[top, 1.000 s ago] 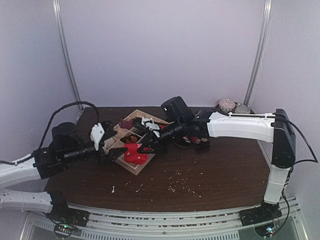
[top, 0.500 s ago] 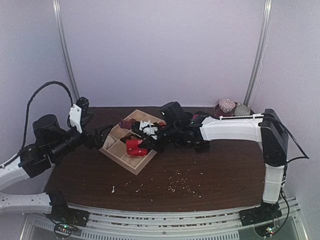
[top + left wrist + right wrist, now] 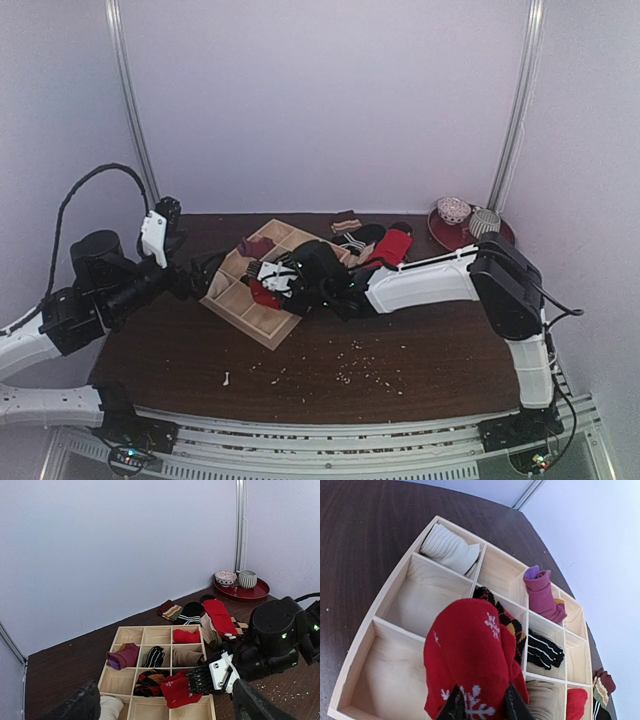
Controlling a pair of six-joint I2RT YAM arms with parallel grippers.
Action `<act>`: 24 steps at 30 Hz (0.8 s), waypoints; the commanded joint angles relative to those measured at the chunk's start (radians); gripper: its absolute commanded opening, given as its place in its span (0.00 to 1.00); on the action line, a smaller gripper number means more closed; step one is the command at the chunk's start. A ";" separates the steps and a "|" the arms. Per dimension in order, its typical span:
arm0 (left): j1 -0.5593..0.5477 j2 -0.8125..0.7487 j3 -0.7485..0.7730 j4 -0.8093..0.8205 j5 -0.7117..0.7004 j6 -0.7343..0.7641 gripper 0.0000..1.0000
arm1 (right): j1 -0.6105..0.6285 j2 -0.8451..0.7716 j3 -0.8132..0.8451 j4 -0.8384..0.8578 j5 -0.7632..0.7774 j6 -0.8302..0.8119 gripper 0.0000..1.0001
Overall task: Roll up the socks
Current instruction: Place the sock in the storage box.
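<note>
While the right pincer [image 3: 483, 706] is squeezing a red sock roll [image 3: 470, 655] with white snowflakes on it, the roll is hanging over the wooden tray [image 3: 420, 605]. The tray is sitting on the left half of the worktop [image 3: 430, 350], toward the back edge.

The roll is sticking straight out in front of the two fingers, with its long side pointing across the tray. Its fat end is covering part of a box that already has a black patterned sock [image 3: 512, 625] in it. Bare boxes are lying just beside it, by the tray's front corner. I am guessing the next job is putting the roll into one of those. For that the pincer would be going down and a little sideways, not forward.

The left pincer [image 3: 200, 275] is standing wide open with nothing in it. It is hanging by the left edge of the worktop, just beside the tray.

More socks are lying loose near the back edge of the worktop. A red sock [image 3: 219, 616] and a cream sock [image 3: 206, 630] are touching, side by side. Both are lying with their long sides running from the back edge toward the front. They are lying behind the right pincer, and the right arm is the nearer one.
</note>
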 commanded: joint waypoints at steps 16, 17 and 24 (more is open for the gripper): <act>0.005 -0.028 -0.042 0.003 -0.013 0.009 0.90 | 0.110 0.008 -0.112 0.053 0.286 -0.238 0.02; 0.004 -0.026 -0.041 0.003 -0.013 0.008 0.90 | 0.112 0.014 -0.097 0.021 0.263 -0.224 0.02; 0.005 -0.028 -0.034 -0.015 -0.013 0.002 0.90 | 0.119 0.043 0.043 -0.268 0.089 -0.102 0.03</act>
